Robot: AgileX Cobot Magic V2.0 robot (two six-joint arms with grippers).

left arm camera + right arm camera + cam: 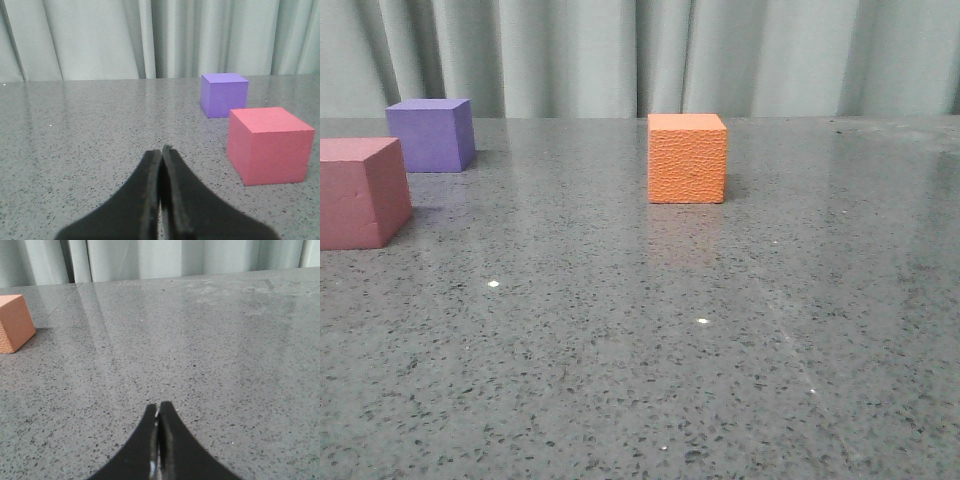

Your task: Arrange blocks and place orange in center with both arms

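I see both grippers, left (161,150) and right (158,407), pressed together, empty. Orange cube (687,157) sits mid-table; pink cube (360,192) and purple cube (432,134) far left.

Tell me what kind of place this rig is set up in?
Probably a lab or test bench, not a home or workshop. A polished grey speckled stone tabletop carries only foam cubes, purple cube, pink-red cube and orange cube, with a plain pale curtain as backdrop.

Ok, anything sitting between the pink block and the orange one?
No. In the front view the stretch from the pink block to the orange block is bare grey tabletop; the purple block sits behind it.
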